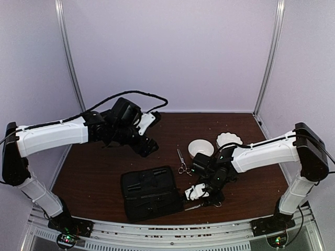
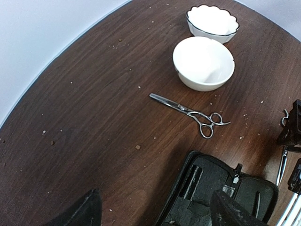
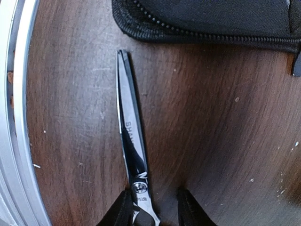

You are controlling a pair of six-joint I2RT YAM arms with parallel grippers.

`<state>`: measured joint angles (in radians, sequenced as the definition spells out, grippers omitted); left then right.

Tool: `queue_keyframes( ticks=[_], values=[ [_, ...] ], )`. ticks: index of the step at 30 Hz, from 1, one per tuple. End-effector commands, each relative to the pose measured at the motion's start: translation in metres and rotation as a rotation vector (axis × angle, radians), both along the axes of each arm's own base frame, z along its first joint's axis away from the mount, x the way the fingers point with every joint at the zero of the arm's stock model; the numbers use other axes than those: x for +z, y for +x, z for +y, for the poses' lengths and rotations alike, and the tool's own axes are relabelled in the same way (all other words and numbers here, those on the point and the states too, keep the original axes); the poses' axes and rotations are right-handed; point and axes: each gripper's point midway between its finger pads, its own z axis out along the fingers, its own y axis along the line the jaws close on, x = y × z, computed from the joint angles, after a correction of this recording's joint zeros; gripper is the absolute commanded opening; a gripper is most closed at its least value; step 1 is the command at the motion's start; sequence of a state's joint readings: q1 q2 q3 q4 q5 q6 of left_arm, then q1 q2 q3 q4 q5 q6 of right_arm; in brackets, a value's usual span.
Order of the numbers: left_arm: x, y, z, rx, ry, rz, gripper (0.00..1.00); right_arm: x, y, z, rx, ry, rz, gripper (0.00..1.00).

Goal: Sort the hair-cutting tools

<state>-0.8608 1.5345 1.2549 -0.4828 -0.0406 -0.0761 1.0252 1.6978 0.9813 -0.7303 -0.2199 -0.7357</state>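
Scissors, two slim silver pairs, are lying on the dark wooden worktop (image 1: 99, 178). The first pair (image 2: 188, 110) is resting flat and shut out in the open, just beside the round white bowl (image 2: 203, 63), which is sitting next to a scalloped white bowl (image 2: 212, 21). Its thin blades are pointing away from the black case (image 2: 221, 193), and its two ring handles, one carrying a small curved finger rest, are lying nearer the case. Nothing is touching it.

The second pair (image 3: 131, 136) is lying near the worktop's front edge, alongside the metal rail (image 3: 19, 117). Its closed blades are tapering to a tip that is pointing toward the case's zipped rim without reaching it. The polished blade is showing engraved lettering and a round pivot screw, and the handles are falling outside the right wrist view.

The right jaws, held low over this pair at the end of the right arm (image 1: 261, 151), are standing partly spread and straddling the scissors at the pivot. One finger (image 3: 121, 209) is sitting right against the steel, while the other is leaving a strip of bare wood between itself and the blade.

The left arm (image 1: 52, 137) is hanging high over the far left of the worktop — the left jaws are spread wide with nothing between them.
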Motion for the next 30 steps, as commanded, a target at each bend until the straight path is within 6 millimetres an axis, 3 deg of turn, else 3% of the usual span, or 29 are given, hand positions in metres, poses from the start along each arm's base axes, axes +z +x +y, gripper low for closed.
queue_keyframes(
  ticks=[1, 12, 21, 25, 30],
  values=[
    [0.013, 0.005, -0.005, -0.005, -0.019, -0.029, 0.83, -0.008, -0.006, -0.021, -0.039, -0.08, 0.028, 0.34],
    [0.012, 0.013, 0.003, 0.055, 0.007, -0.047, 0.83, -0.014, -0.009, -0.029, -0.078, -0.131, 0.044, 0.08],
    [0.011, 0.014, 0.024, 0.262, -0.01, 0.06, 0.82, 0.022, 0.0, -0.026, -0.11, -0.049, -0.021, 0.04],
    [-0.007, -0.004, 0.049, 0.365, -0.078, 0.158, 0.82, 0.031, 0.005, -0.027, -0.122, -0.027, -0.039, 0.03],
    [-0.042, -0.041, 0.069, 0.434, -0.245, 0.295, 0.81, 0.038, 0.016, -0.025, -0.139, 0.004, -0.063, 0.02]
  ],
)
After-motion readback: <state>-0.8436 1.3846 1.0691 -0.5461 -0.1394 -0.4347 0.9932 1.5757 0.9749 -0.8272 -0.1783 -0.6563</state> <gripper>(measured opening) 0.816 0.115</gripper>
